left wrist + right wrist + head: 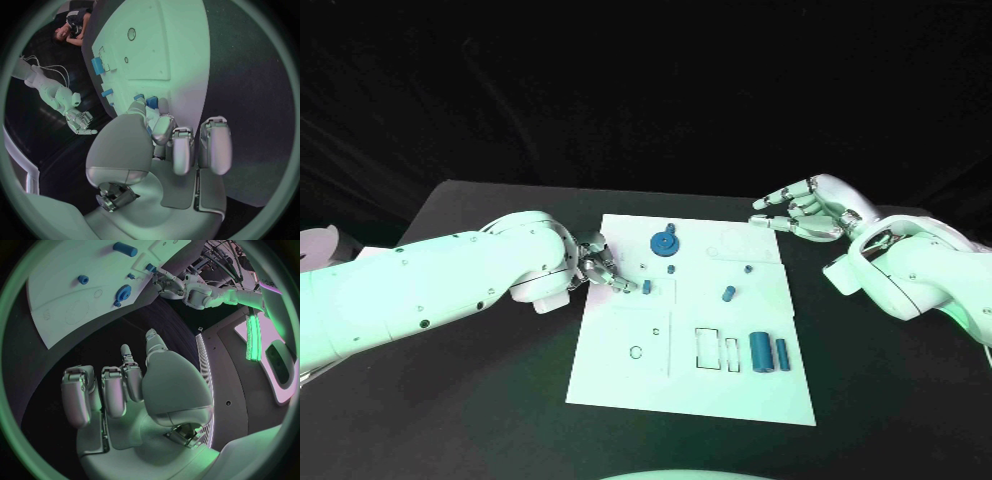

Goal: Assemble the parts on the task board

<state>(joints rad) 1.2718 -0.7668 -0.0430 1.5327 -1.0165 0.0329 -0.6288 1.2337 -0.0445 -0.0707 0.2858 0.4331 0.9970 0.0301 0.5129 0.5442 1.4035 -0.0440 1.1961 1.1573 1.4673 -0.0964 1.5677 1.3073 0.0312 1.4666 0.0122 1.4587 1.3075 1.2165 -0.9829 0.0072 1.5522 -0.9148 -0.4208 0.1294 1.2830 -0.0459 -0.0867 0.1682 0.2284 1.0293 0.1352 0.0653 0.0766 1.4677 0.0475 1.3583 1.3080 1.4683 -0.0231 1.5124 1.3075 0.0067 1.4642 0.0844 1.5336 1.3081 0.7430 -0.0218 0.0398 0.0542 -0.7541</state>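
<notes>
The white task board (661,385) lies mid-table. My left hand (600,270) reaches over its left edge and holds nothing, its fingertips above the board, just short of a small blue peg (646,287); the left wrist view shows that peg (152,102) beyond the thumb and a finger. A blue gear (664,242) sits at the board's far side. Small blue pieces lie at the middle (728,293), and two blue cylinders (760,351) lie near the right edge. My right hand (805,210) hovers off the far right corner, fingers loosely bent, holding nothing.
Outlined slots (711,350) lie beside the cylinders, and a small oval hole (636,352) is at the board's near left. Bare black table (473,400) surrounds the board. In the right wrist view the gear (123,291) stands near the board's edge (69,310).
</notes>
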